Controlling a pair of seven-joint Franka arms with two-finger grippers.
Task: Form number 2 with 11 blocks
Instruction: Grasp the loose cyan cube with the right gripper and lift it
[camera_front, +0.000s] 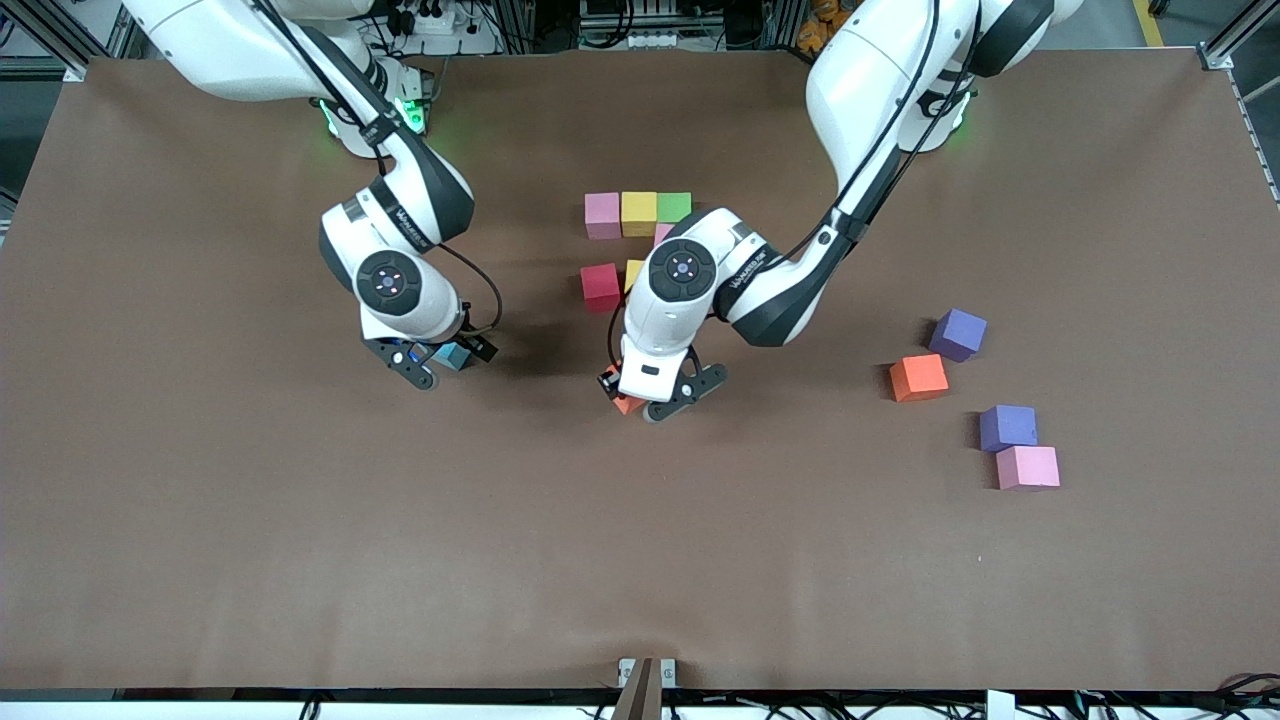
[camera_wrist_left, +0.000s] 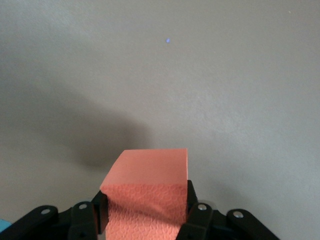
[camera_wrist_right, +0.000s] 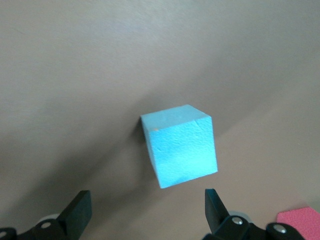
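Right arm: comes from the base at the right arm's end, elbow bent, wrist turned down toward the table (camera_front: 250, 560).
Right gripper (camera_front: 440, 362): low over a light blue block (camera_front: 455, 355); fingers spread wide, holding nothing.
Right wrist view: only here does the light blue block (camera_wrist_right: 180, 145) show whole, sitting on the brown surface between and ahead of the two open fingertips (camera_wrist_right: 77, 210), one corner turned toward the camera; a pink-red corner of another block (camera_wrist_right: 300, 222) peeks in at the frame edge.
Number 2 so far: top row of pink block (camera_front: 602, 214), yellow block (camera_front: 639, 212) and green block (camera_front: 674, 206), touching in a line that runs along the table's length; a red block (camera_front: 600, 286) sits nearer the front camera, and slivers of another pink and another yellow show past the left arm's wrist.
Left arm: reaches in from its base, forearm lying across the digit, wrist pointing down.
Left gripper (camera_front: 650, 395): pinching an orange block (camera_front: 628, 403), nearer the front camera than the red block.
Left wrist view: shows the grip itself, orange block (camera_wrist_left: 150, 192) clamped between both fingers (camera_wrist_left: 192, 200), top face level; front view gives only a sliver.
Loose blocks: toward the left arm's end, a purple block (camera_front: 958, 333) beside a second orange block (camera_front: 918, 377); nearer the camera, another purple block (camera_front: 1007, 427) touching a pink block (camera_front: 1028, 467).
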